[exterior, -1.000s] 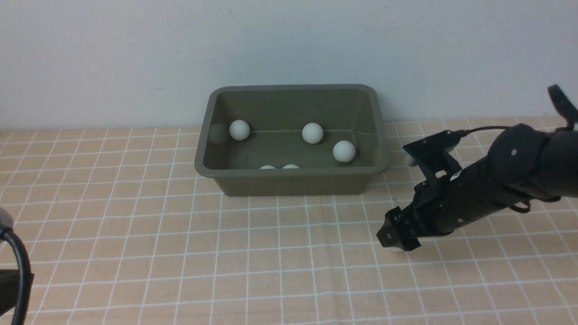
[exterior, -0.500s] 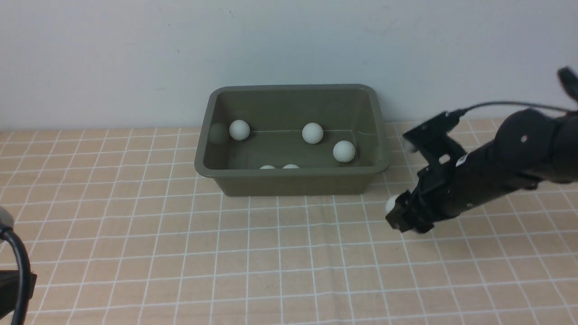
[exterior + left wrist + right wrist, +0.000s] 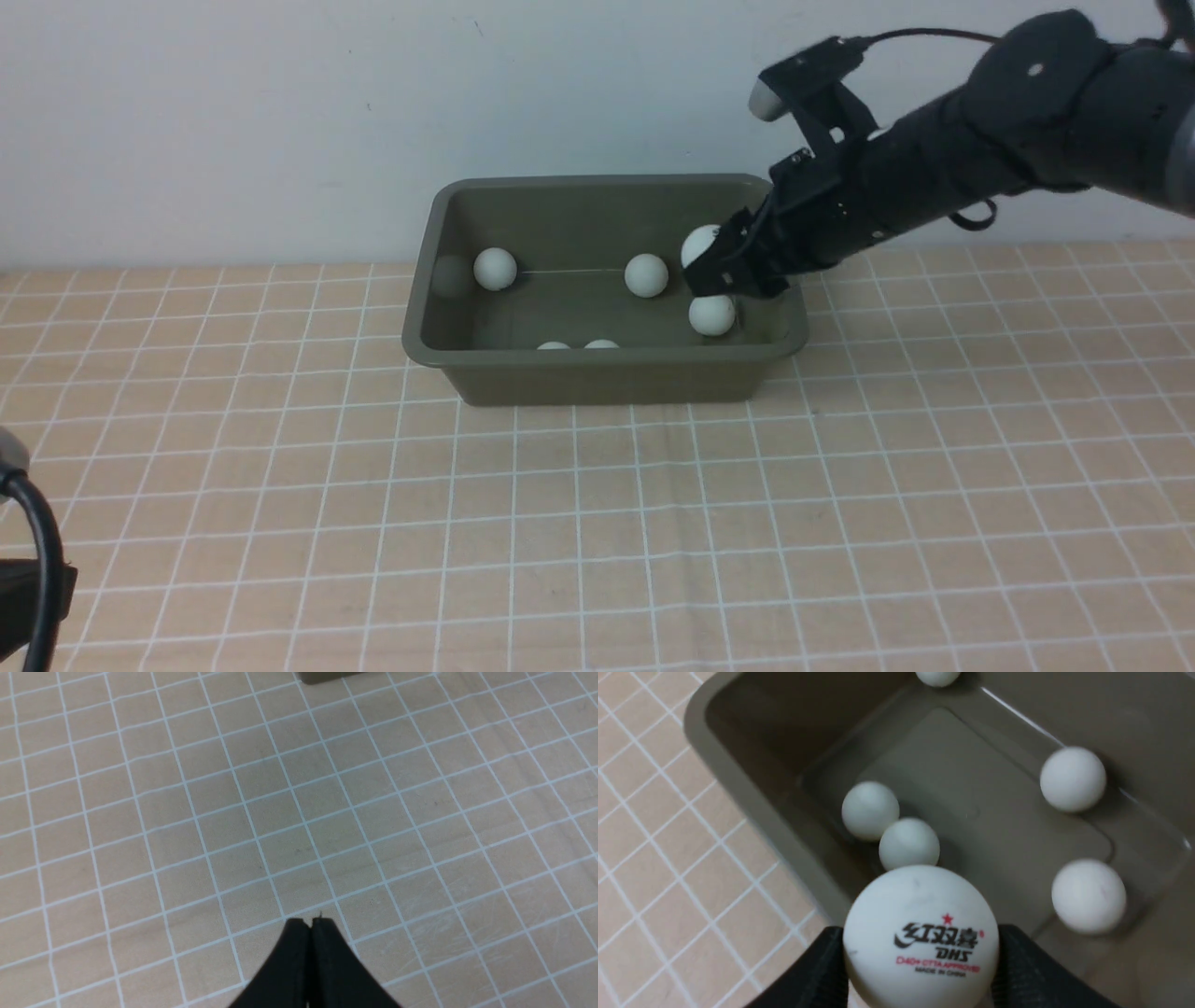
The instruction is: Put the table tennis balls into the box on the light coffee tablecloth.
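Right gripper (image 3: 724,266) has risen from the cloth (image 3: 597,523), where it was low on the right of the box (image 3: 597,378), to a position above the box's right end; its jaws clamp the held ball (image 3: 920,933) on two opposite sides, clear of the box floor.

Markings on held ball, right wrist view: black Chinese characters with a small red star above; "DHS" in black beneath; a red line starting "D40+" and ending "APPROVED", middle word unclear; a smaller line, "MADE IN CHINA".

Five other balls (image 3: 646,275) lie on the box floor: one near the left end; one mid-rear; one at the right, just below the gripper; two touching each other against the front side.

Left gripper (image 3: 310,924) hangs over bare cloth; jaws pressed together, holding nothing.
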`<state>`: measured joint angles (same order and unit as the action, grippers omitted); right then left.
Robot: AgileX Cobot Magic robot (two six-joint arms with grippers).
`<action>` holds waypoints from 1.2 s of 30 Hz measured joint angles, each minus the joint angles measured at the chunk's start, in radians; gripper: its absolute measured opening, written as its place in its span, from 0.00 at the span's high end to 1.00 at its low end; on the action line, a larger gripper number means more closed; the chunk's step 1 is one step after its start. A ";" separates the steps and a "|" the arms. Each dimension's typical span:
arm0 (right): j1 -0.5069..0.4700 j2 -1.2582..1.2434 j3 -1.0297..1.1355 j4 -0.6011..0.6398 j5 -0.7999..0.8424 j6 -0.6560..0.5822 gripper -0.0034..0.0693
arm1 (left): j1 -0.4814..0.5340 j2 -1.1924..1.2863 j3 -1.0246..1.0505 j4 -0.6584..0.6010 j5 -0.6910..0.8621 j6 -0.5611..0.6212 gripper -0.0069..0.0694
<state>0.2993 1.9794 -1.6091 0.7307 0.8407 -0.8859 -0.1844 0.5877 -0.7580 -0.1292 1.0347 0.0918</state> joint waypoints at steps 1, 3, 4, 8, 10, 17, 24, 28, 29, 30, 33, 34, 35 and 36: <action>0.000 0.041 -0.048 0.001 0.016 -0.003 0.45 | 0.000 0.000 0.000 0.000 0.000 0.000 1.00; 0.001 0.108 -0.127 -0.002 0.040 -0.001 0.45 | 0.000 0.000 0.000 0.000 0.000 0.000 1.00; 0.002 0.135 -0.166 -0.007 0.048 0.011 0.44 | 0.000 0.000 0.000 0.000 0.000 0.000 1.00; 0.006 0.209 -0.277 -0.040 0.086 0.105 0.27 | 0.000 0.000 0.000 0.000 0.000 0.000 1.00; 0.001 0.210 -0.313 -0.057 0.128 0.129 0.22 | 0.000 0.000 0.000 0.000 0.000 0.000 1.00; -0.127 0.118 -0.569 -0.166 0.390 0.244 0.32 | 0.000 0.000 0.000 0.000 0.000 0.000 1.00; -0.321 -0.053 -0.647 -0.224 0.411 0.377 0.81 | 0.000 0.000 0.000 -0.001 -0.001 0.000 1.00; -0.389 -0.144 -0.647 -0.257 0.426 0.462 0.96 | 0.000 0.000 0.000 -0.001 -0.001 0.000 1.00; -0.396 -0.161 -0.644 -0.262 0.427 0.473 0.96 | 0.000 0.000 0.000 -0.001 -0.001 0.000 1.00; -0.407 -0.198 -0.637 -0.283 0.429 0.490 0.97 | 0.000 0.000 0.000 -0.001 -0.002 0.000 1.00; -0.419 -0.303 -0.587 -0.316 0.429 0.515 0.97 | 0.000 0.000 0.000 -0.001 -0.004 0.000 1.00; -0.420 -0.361 -0.548 -0.321 0.429 0.517 0.97 | 0.000 0.000 0.000 -0.001 -0.006 0.000 1.00; -0.420 -0.402 -0.515 -0.321 0.429 0.517 0.97 | 0.000 0.000 0.000 -0.001 -0.009 0.000 1.00; -0.420 -0.444 -0.467 -0.321 0.429 0.517 0.97 | 0.000 0.000 0.000 -0.001 -0.011 0.000 1.00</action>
<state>-0.1206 1.5358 -2.0758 0.4093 1.2700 -0.3687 -0.1844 0.5877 -0.7580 -0.1304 1.0234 0.0918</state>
